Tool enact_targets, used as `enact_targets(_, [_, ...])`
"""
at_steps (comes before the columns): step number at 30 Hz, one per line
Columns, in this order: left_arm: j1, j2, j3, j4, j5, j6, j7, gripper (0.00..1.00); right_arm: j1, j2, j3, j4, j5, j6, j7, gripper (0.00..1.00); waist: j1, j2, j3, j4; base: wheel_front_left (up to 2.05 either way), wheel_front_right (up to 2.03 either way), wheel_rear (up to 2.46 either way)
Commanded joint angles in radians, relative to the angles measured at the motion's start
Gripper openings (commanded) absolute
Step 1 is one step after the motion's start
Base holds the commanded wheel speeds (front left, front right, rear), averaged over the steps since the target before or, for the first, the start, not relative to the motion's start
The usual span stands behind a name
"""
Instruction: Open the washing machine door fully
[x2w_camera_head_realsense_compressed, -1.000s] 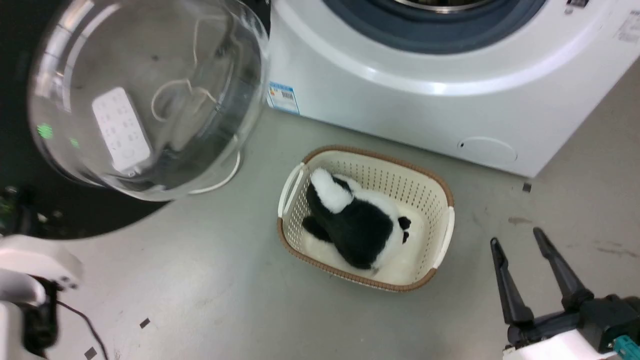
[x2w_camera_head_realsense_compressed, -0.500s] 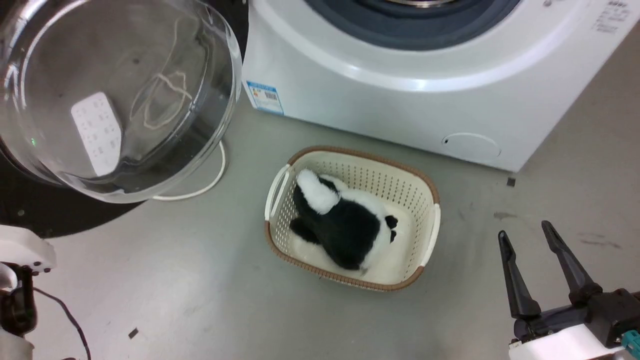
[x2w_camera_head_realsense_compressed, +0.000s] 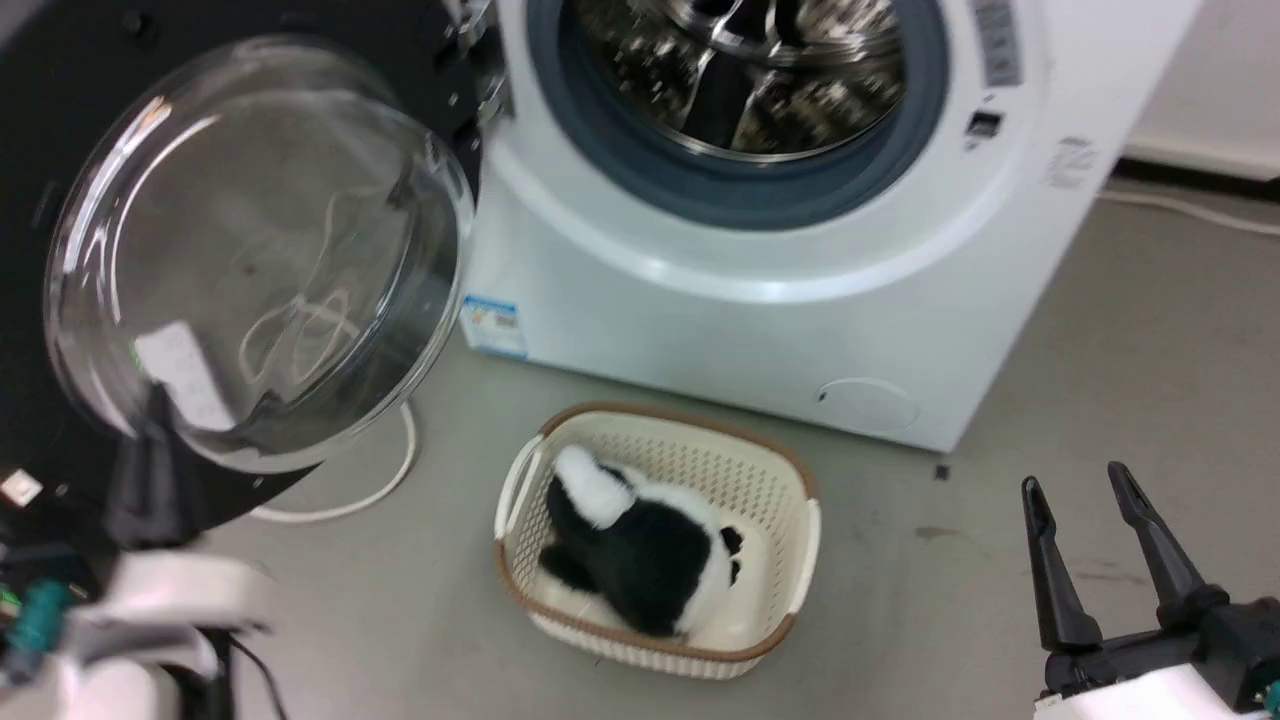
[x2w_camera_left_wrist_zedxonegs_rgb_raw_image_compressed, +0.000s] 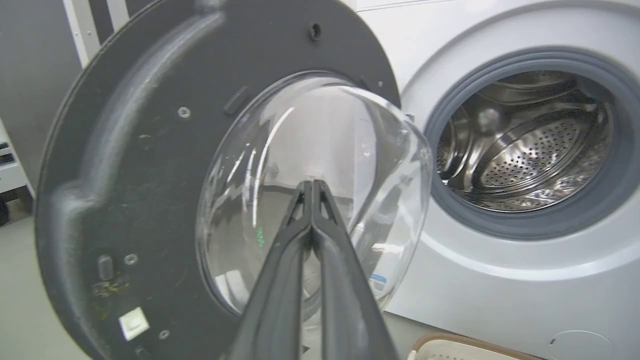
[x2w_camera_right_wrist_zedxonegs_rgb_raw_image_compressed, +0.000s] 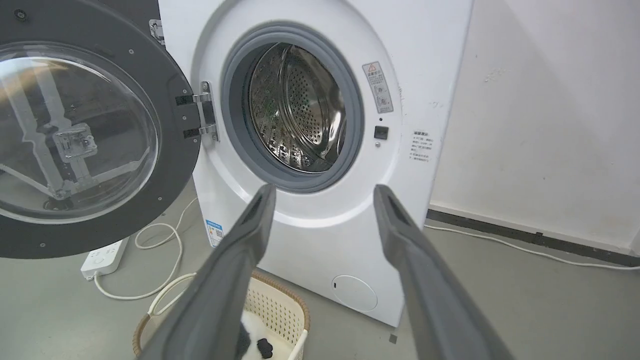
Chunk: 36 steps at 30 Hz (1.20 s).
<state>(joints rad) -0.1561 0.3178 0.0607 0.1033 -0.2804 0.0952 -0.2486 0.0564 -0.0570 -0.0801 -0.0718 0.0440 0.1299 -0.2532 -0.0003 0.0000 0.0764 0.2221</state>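
The washing machine door (x2w_camera_head_realsense_compressed: 255, 250) hangs swung out on its hinge (x2w_camera_right_wrist_zedxonegs_rgb_raw_image_compressed: 202, 117) at the machine's (x2w_camera_head_realsense_compressed: 750, 320) left edge, leaving the drum (x2w_camera_head_realsense_compressed: 740, 70) exposed. The left gripper (x2w_camera_left_wrist_zedxonegs_rgb_raw_image_compressed: 311, 187), fingers pressed together, points at the door's glass bowl (x2w_camera_left_wrist_zedxonegs_rgb_raw_image_compressed: 350, 140). The right gripper (x2w_camera_head_realsense_compressed: 1075, 478) hovers spread. The final push looks done: the door stands wide open, and the left gripper moves away.

Left tool (x2w_camera_left_wrist_zedxonegs_rgb_raw_image_compressed: 311, 187) with fingers together; right tool (x2w_camera_head_realsense_compressed: 1074, 478) with fingers apart, empty.
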Motion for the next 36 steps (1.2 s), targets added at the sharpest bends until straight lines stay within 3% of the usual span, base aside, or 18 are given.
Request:
enact_targets(1, [0.017,-0.01,-0.007,-0.012,0.005,0.004,-0.006,0.0,0.013,0.005,0.0,-0.001,0.003,0.001,-0.007,1.0,0.0003,0.0,-0.04,-0.041,0.0,0.0,0.0])
enact_targets(9, [0.175,-0.112,-0.105,-0.128,0.024,0.018,-0.009,0.0,0.056,0.006,-0.007,-0.009,0.01,0.001,-0.008,1.0,0.0003,0.0,-0.1,-0.122,0.0,0.0,0.0])
enact_targets(19, [0.234,-0.171,-0.221,-0.074,0.065,0.0,-0.012,0.0,0.095,0.007,-0.002,0.001,0.034,0.001,-0.008,1.0,0.0003,0.0,-0.107,-0.165,0.0,0.0,0.0])
enact_targets(20, [0.236,-0.171,-0.228,-0.067,0.072,-0.001,-0.012,0.29,0.097,0.007,-0.002,0.004,0.036,0.001,-0.008,1.0,0.0003,0.0,-0.107,-0.166,0.0,0.0,0.0])
enact_targets(21, [0.237,-0.172,-0.234,-0.06,0.079,0.0,-0.012,0.8,0.098,0.007,-0.002,0.006,0.038,0.001,-0.008,1.0,0.0003,0.0,-0.107,-0.167,0.0,0.0,0.0])
enact_targets(22, [0.237,-0.173,-0.24,-0.054,0.085,0.0,-0.012,1.0,0.099,0.007,-0.002,0.009,0.04,0.001,-0.008,1.0,0.0003,0.0,-0.106,-0.168,0.0,0.0,0.0])
enact_targets(36, [0.218,-0.19,-0.256,0.011,0.086,0.001,-0.013,1.0,0.097,0.007,0.005,0.032,0.044,0.001,-0.009,1.0,0.0003,0.0,-0.106,-0.181,0.0,0.0,0.0])
